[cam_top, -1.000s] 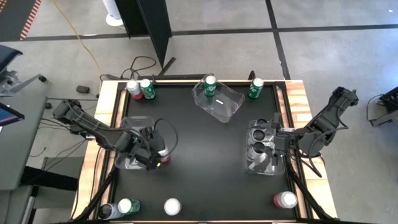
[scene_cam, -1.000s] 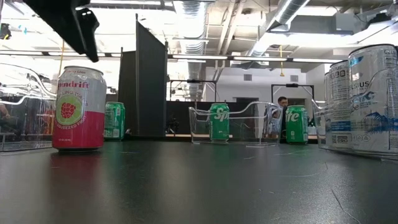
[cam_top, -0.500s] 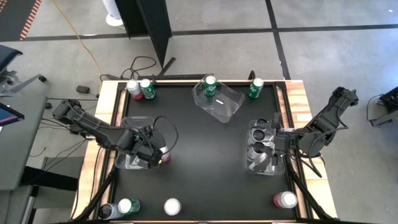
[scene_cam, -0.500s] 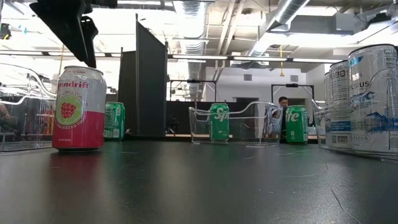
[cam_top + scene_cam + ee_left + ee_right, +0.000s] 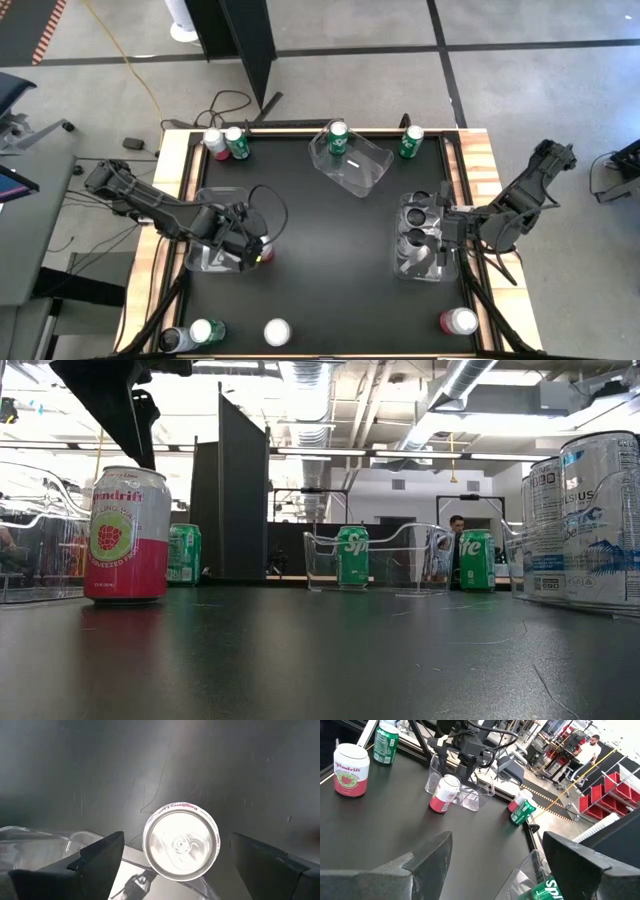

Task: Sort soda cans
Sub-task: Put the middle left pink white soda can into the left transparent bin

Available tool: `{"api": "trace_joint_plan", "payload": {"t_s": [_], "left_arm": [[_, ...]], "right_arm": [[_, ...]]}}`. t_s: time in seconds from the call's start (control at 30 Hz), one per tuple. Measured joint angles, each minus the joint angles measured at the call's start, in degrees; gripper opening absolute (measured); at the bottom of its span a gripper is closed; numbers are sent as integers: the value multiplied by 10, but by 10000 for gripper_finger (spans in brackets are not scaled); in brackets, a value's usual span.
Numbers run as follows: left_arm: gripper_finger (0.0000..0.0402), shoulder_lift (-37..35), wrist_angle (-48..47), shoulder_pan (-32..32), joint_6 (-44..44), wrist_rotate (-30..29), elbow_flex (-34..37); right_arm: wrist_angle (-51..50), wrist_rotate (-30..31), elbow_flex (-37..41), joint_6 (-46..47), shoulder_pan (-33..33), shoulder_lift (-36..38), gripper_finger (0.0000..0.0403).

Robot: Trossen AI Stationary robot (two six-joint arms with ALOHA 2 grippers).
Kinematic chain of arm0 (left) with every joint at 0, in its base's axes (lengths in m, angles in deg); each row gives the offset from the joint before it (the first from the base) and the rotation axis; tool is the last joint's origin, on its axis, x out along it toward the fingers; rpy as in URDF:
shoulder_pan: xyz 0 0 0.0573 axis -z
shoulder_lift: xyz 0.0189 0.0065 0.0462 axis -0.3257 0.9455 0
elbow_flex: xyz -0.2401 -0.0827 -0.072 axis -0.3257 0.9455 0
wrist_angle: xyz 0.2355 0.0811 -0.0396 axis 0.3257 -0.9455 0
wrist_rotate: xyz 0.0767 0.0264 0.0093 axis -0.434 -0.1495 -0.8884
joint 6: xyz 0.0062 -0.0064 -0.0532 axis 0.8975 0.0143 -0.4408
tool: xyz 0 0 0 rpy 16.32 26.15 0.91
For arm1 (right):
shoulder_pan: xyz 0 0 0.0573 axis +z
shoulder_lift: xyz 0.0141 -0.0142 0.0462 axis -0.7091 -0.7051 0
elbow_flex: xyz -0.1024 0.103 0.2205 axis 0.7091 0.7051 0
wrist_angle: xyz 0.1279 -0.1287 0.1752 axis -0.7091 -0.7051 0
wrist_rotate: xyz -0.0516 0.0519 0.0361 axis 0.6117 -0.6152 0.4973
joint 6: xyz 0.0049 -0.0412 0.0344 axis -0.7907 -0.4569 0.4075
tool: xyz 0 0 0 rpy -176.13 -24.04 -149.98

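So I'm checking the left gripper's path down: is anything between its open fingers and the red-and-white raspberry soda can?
Nothing. The left wrist view shows the left gripper open directly above the red-and-white raspberry soda can, only air between.

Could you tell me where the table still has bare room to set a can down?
The widest bare patch is the black mat's middle, bordered by the left bin, the tilted far bin and the right bin. Crowded: beside the left bin, where the open left gripper hovers over the red can, and the near-left corner.
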Motion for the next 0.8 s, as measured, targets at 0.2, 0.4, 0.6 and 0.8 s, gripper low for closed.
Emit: {"api": "trace_joint_plan", "payload": {"t_s": [0.2, 0.4, 0.6, 0.8], "left_arm": [[354, 0, -7, 1, 0, -1, 0], [354, 0, -3, 1, 9, -2, 0], [354, 0, -3, 1, 9, -3, 0], [354, 0, 3, 1, 13, -3, 0]], "right_arm": [[0, 0, 0, 0, 0, 0, 329], [-2, 0, 0, 1, 0, 0, 329], [-2, 0, 0, 4, 0, 0, 329], [-3, 0, 0, 4, 0, 0, 329]]}}
